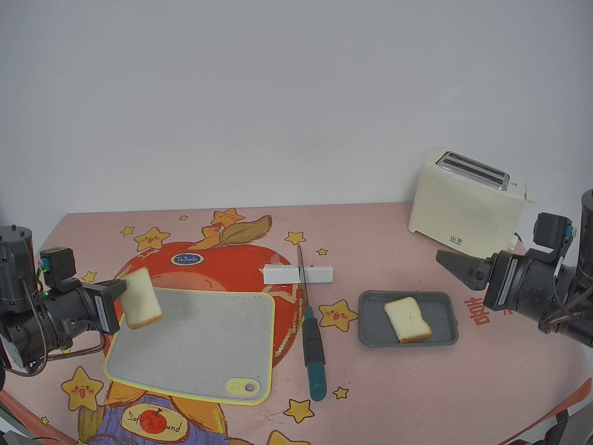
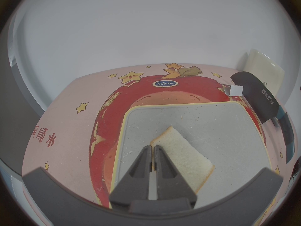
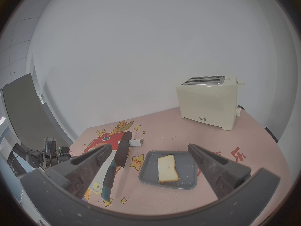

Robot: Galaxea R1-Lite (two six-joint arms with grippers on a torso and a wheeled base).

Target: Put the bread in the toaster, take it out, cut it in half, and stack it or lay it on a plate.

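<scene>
Our left gripper (image 2: 153,156) has its jaws closed on one corner of a bread half (image 1: 141,298), held in the air over the left edge of the board (image 1: 204,341). The other half (image 1: 407,319) lies on the plate (image 1: 446,301), right of the board past the knife (image 1: 312,335), and our right gripper (image 3: 149,146) hangs farther right, jaws wide open and empty. We judge the bread light, soft and crumbly, so a gentle pinch near the crust should carry it without tearing.
</scene>
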